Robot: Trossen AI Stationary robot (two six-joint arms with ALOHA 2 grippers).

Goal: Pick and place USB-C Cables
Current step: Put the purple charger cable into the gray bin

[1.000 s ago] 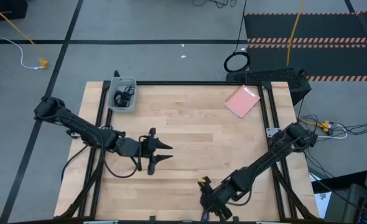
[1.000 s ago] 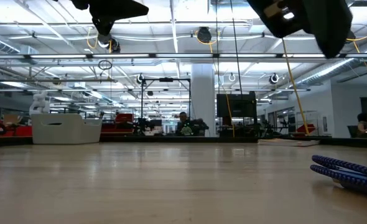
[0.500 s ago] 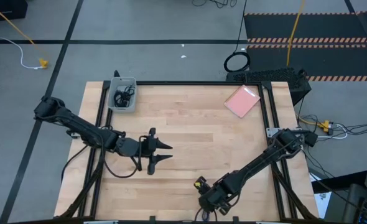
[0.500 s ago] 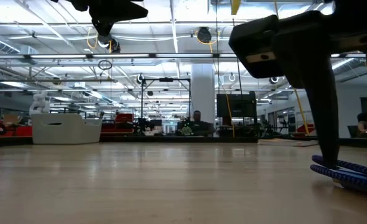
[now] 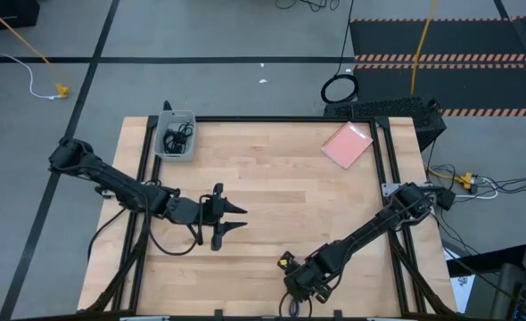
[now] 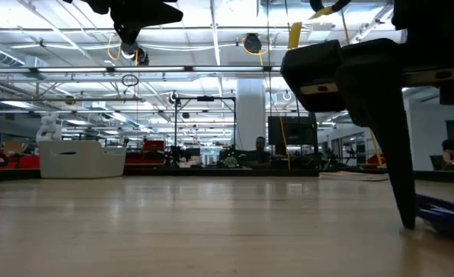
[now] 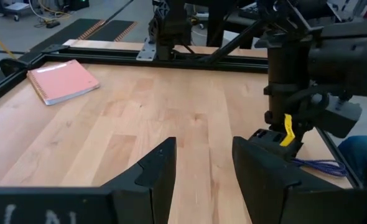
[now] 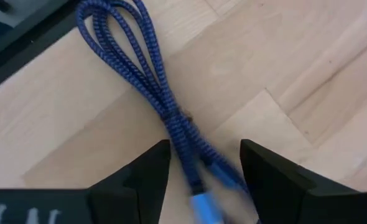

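A blue-purple braided USB-C cable (image 8: 162, 102) lies in a long loop on the wooden table near its front edge. My right gripper (image 8: 205, 146) points steeply down over it. It is open, with one finger on each side of the cable's connector end and no visible touch. In the low view one right finger (image 6: 402, 185) reaches down almost to the table, right in front of the cable (image 6: 446, 215). Black cables (image 5: 176, 138) lie coiled in the grey bin (image 5: 188, 119) at the far left corner. My left gripper (image 5: 232, 218) hangs open above the table's middle left, holding nothing.
A pink flat notebook (image 5: 347, 144) lies at the far right of the table. The black frame rail (image 8: 22, 46) runs along the front edge close to the cable's loop. Bare wood stretches between the two arms.
My right gripper has sunk toward the table near the front edge and rolled at the wrist. Its finger now stands right in front of the blue cable in the low view and hides part of it. The cable has shifted a little to the right in the low view.
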